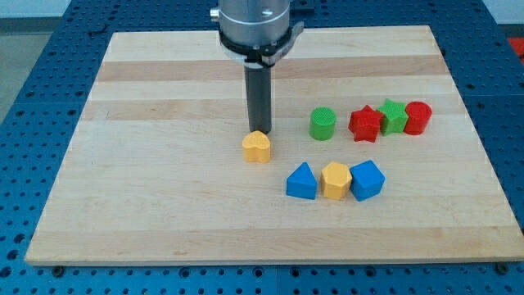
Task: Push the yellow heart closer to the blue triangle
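Note:
The yellow heart [257, 147] lies on the wooden board [164, 164] near the middle. My tip [261, 132] stands right behind it, at the heart's top edge, touching or nearly touching it. The blue triangle [301, 181] lies to the heart's lower right, a short gap away. It is the left end of a row with a yellow hexagon [336, 180] and a blue block [366, 179].
A green cylinder [322, 124] stands to the right of the rod. Further right sit a red star [366, 124], a green star [393, 115] and a red cylinder [417, 117], close together. The board's edges border blue perforated table.

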